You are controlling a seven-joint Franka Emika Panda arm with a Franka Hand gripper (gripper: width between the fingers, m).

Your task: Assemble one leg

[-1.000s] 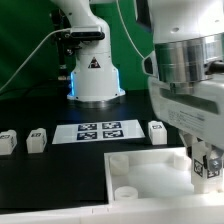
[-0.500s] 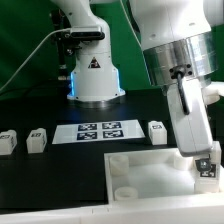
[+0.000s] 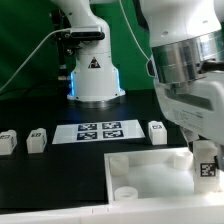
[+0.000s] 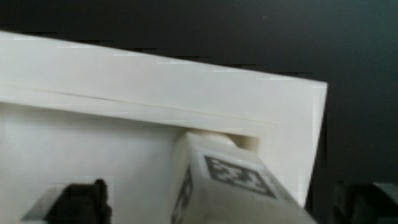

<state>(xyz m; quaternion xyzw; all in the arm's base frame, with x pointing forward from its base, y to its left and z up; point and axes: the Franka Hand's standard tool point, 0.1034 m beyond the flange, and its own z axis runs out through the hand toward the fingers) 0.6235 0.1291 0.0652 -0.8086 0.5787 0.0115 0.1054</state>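
White leg [image 4: 228, 178] stands against board's [image 4: 143, 85] edge.

Exterior view: low, facing the robot base [image 3: 96, 75] across the table. Wrist view: close, looking down. Shared: tagged leg [image 3: 208, 166] [image 4: 233, 180] over white board [image 3: 150, 175] [image 4: 125, 105].

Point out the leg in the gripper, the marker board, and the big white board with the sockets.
leg [image 4: 228, 175]: wrist view, tagged face.
marker board [image 3: 98, 131]: exterior view, centre, among its tags.
big white board [image 3: 150, 170]: exterior view, bare top surface.
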